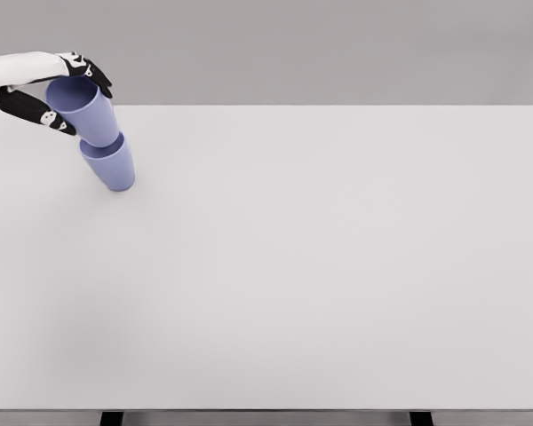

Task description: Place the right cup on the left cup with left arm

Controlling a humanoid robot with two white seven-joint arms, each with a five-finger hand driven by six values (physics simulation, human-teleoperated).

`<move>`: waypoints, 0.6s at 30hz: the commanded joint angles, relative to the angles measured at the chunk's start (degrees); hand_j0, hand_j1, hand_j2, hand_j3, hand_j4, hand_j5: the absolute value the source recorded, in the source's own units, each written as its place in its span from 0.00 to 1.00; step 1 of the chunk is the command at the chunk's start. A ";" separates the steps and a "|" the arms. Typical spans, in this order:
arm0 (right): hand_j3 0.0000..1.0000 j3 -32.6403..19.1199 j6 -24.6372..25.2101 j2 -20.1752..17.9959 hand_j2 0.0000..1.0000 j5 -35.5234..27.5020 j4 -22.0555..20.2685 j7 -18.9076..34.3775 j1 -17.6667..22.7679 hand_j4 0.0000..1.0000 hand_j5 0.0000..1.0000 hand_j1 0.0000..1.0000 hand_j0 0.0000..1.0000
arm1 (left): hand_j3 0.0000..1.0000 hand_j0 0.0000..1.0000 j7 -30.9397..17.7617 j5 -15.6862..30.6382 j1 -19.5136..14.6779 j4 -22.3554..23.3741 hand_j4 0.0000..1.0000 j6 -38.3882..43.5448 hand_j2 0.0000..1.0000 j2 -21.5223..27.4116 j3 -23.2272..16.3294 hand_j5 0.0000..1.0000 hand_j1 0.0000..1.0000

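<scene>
Cups are at the far left of the pale grey worktop (320, 266): a periwinkle-blue, smooth plastic-looking upper cup (91, 111) is just over the mouth of a matching periwinkle-blue lower cup (111, 164), whose base rests on the worktop surface near its back left corner. Both lean the same way, mouths tipped up and to the left, so the pair forms one slanted column. The upper cup's open rim faces the upper left, and its base is still in view at the lower cup's mouth.

The left hand (49, 93), white at the back with black fingers (35, 111), reaches in from the left edge of the head view at the level of the upper cup's rim. Its fingers are spread around the cup's top: one dark finger lies along the far side of the rim, others run below on the near side. They look close to or touching the cup's wall, but whether they press on it or stand just off it I cannot tell from this view.
</scene>
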 commanded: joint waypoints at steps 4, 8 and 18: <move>1.00 0.00 -0.01 0.00 1.00 0.02 0.00 0.02 0.00 1.00 1.00 1.00 1.00 | 0.53 0.53 0.05 0.30 0.18 0.03 0.53 0.12 0.53 -0.04 0.17 0.53 0.53; 1.00 0.00 -0.01 0.00 1.00 0.02 0.00 0.02 -0.09 1.00 1.00 1.00 1.00 | 0.53 0.53 0.05 0.30 0.18 -0.05 0.53 0.12 0.53 0.13 0.17 0.53 0.53; 1.00 0.00 -0.01 0.00 1.00 0.02 0.00 0.02 0.00 1.00 1.00 1.00 1.00 | 0.53 0.53 0.05 0.21 0.70 0.21 0.53 0.12 0.53 0.13 0.17 0.53 0.53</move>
